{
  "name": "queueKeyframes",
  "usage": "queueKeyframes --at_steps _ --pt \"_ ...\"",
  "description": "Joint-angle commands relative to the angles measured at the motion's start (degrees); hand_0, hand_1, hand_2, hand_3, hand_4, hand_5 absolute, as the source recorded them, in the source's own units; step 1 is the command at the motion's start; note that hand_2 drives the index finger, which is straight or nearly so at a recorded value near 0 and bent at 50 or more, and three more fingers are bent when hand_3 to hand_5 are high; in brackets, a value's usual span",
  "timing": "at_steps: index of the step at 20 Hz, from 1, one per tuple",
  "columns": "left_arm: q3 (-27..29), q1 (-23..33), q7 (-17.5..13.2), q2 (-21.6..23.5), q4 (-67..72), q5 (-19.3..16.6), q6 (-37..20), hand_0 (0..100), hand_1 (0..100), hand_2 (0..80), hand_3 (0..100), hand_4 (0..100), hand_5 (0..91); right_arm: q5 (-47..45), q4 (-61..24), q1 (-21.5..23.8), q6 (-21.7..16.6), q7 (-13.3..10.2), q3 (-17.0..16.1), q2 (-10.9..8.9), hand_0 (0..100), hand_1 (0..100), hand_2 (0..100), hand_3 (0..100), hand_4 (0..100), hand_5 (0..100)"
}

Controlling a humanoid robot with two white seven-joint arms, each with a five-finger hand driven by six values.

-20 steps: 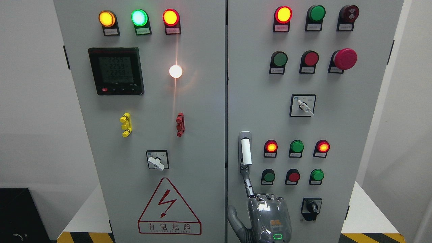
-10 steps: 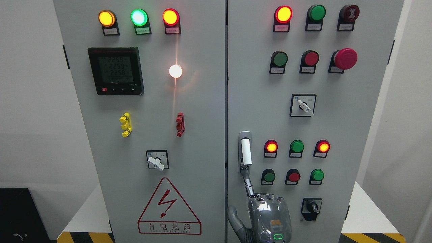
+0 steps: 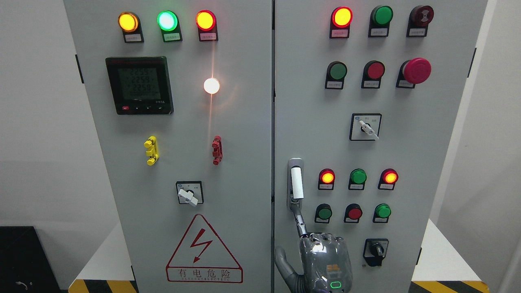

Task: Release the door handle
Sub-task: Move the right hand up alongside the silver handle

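The wrist and arm of the robot hand (image 3: 323, 260) are cut off by the bottom edge, just right of the middle, so I take it for the right hand, though this is not fully sure. Most of its fingers are hidden behind the shiny back of the hand; only one finger (image 3: 300, 221) is stretched straight up, and a thumb (image 3: 281, 260) stands out to the side. The door handle (image 3: 296, 183) is directly above the hand, a white bar in a metal frame on the right cabinet door (image 3: 407, 162). The tip of the stretched finger reaches the lower end of the handle frame and seems to touch it, but I cannot tell this exactly. The hand does not clamp anything; the handle is free of any grip. Whether the hidden fingers are curled or straight I cannot see. Counting on the door around the hand: above and to the right there are six small lamps in two rows, two of them lit orange-red; a black rotary switch (image 3: 375, 251) is just to the right of the hand. Higher up I count six more round parts, among them one big red mushroom button (image 3: 416, 70), and one white selector switch (image 3: 366, 127). To the left of the hand is the left cabinet door (image 3: 183, 122) with three lit lamps on top, one meter display (image 3: 139, 85), and one red warning triangle (image 3: 203, 250); its small print is hard to read.
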Motion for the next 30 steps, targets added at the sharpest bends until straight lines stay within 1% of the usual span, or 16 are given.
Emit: queueKeyframes --at_steps 1,12,15,16,18,19,20,23,27,30 --pt "0.0 0.0 0.0 0.0 0.0 0.0 0.0 12 56 0.0 0 0 0.0 0.0 -1.0 0.0 -0.1 -0.1 0.2 0.02 52 30 9 100 100 100" --pt "0.0 0.0 0.0 0.0 0.0 0.0 0.0 12 56 0.0 0 0 0.0 0.0 -2.3 0.2 -0.2 -0.1 0.2 0.02 52 30 10 100 100 100" --pt "0.0 0.0 0.0 0.0 0.0 0.0 0.0 12 56 0.0 0 0 0.0 -0.1 -2.6 0.4 -0.3 -0.2 0.2 -0.07 52 31 12 100 100 100" --pt "0.0 0.0 0.0 0.0 0.0 0.0 0.0 12 56 0.0 0 0 0.0 -0.1 -3.1 0.4 -0.3 -0.2 0.2 -0.07 53 31 18 100 100 100" --pt "0.0 0.0 0.0 0.0 0.0 0.0 0.0 12 56 0.0 0 0 0.0 -0.2 -3.4 0.5 -0.5 -0.2 0.2 -0.07 53 31 28 100 100 100" --pt "0.0 0.0 0.0 0.0 0.0 0.0 0.0 12 56 0.0 0 0 0.0 -0.3 -3.5 0.5 -0.5 -0.2 0.1 -0.07 54 32 35 98 98 100" --pt "0.0 0.0 0.0 0.0 0.0 0.0 0.0 12 56 0.0 0 0 0.0 -0.4 -3.5 0.7 -0.5 -0.2 0.1 -0.07 55 32 40 97 96 100" --pt "0.0 0.0 0.0 0.0 0.0 0.0 0.0 12 56 0.0 0 0 0.0 -0.5 -4.9 1.6 -0.8 0.1 0.0 -0.16 57 31 45 92 94 100" --pt "0.0 0.0 0.0 0.0 0.0 0.0 0.0 12 56 0.0 0 0 0.0 -0.5 -6.1 1.9 -0.8 0.3 0.0 -0.16 59 28 50 87 90 94" --pt "0.0 0.0 0.0 0.0 0.0 0.0 0.0 12 56 0.0 0 0 0.0 -0.5 -6.7 2.0 -0.8 0.3 -0.1 -0.16 56 25 56 86 88 92"
